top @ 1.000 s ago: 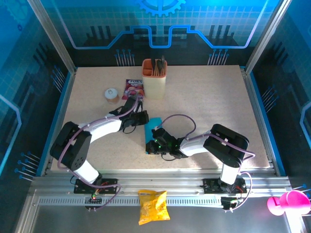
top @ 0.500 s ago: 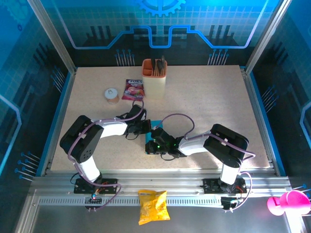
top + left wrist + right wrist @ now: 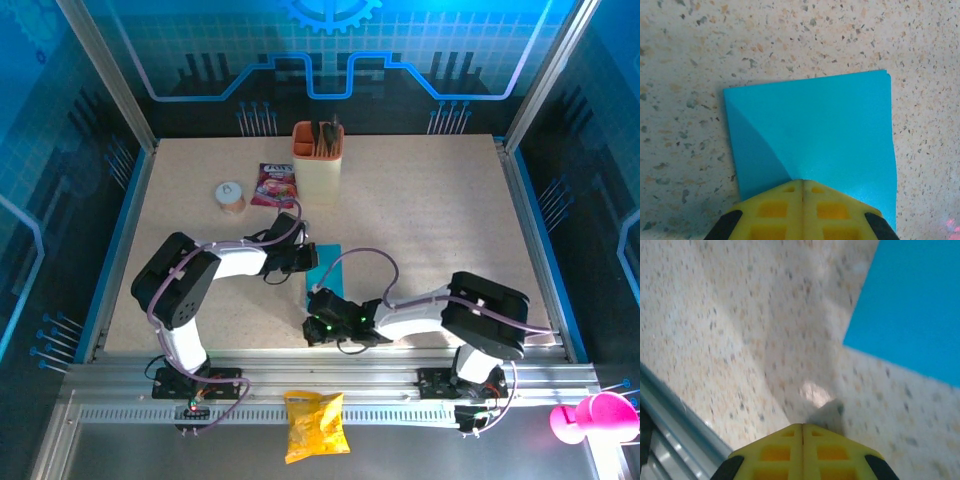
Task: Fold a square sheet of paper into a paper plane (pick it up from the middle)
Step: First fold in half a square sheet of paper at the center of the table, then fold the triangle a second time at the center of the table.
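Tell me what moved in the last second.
Right gripper pulled back toward the near edge, off the paper, fingers shut. Left gripper swung in to the paper's far end, fingers shut at its edge. Cup and packet stayed put.

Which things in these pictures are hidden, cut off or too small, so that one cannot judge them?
- Left wrist view: the left gripper covers the near edge of the blue paper; whether its shut jaws pinch the sheet cannot be told.
- Right wrist view: the paper is cut off by the top and right edges.
- Top view: the contents of the beige cup are too small to name.
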### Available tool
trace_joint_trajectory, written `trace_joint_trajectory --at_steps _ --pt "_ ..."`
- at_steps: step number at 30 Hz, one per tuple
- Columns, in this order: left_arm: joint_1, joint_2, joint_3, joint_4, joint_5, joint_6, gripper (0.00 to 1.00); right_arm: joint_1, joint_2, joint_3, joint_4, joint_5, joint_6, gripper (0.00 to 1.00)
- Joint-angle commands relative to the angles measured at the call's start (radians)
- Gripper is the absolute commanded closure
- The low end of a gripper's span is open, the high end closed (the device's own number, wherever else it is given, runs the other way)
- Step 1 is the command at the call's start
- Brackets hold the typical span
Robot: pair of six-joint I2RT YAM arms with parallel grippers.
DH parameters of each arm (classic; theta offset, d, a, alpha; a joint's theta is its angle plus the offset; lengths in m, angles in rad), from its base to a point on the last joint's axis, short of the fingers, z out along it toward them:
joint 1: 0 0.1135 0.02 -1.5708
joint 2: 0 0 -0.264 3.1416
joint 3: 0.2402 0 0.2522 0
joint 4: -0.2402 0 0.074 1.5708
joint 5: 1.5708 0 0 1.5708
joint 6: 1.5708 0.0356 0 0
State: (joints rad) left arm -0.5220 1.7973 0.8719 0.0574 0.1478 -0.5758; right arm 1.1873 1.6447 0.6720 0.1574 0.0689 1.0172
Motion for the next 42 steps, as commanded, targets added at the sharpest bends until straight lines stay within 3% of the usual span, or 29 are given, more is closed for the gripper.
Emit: trace_joint_trajectory --at_steps 1,6,13,18,21,25,30,36,42 --pt "-0.003 0.002 -0.004 -0.111 -0.048 0.022 1.0 0.011 -0.118 -0.052 -0.161 0.042 0.019 1.0" --pt "-0.003 -0.127 0.003 -0.139 -0.02 0.021 0.98 -0.04 -0.368 -0.051 -0.427 0.192 -0.021 1.0" --pt "-0.004 -0.266 0.098 -0.324 -0.045 0.064 0.82 -0.243 -0.692 -0.122 -0.577 0.203 -0.072 0.89" --pt "-0.003 -0.271 0.208 -0.461 -0.083 0.136 0.58 -0.363 -0.81 -0.138 -0.604 0.205 -0.074 0.8" --pt "-0.003 -0.256 0.268 -0.532 -0.123 0.181 0.45 -0.414 -0.804 -0.118 -0.612 0.171 -0.082 0.76" --pt "-0.002 -0.248 0.298 -0.568 -0.172 0.224 0.37 -0.443 -0.739 -0.086 -0.581 0.104 -0.101 0.57" --pt "-0.003 -0.203 0.32 -0.607 -0.189 0.228 0.36 -0.442 -0.621 -0.066 -0.524 0.007 -0.1 0.52" --pt "-0.012 -0.162 0.282 -0.561 -0.121 0.22 0.37 -0.433 -0.557 -0.105 -0.418 -0.06 -0.051 0.52" --pt "-0.024 -0.152 0.224 -0.508 -0.219 0.148 0.39 -0.43 -0.469 -0.09 -0.361 -0.113 -0.053 0.51"
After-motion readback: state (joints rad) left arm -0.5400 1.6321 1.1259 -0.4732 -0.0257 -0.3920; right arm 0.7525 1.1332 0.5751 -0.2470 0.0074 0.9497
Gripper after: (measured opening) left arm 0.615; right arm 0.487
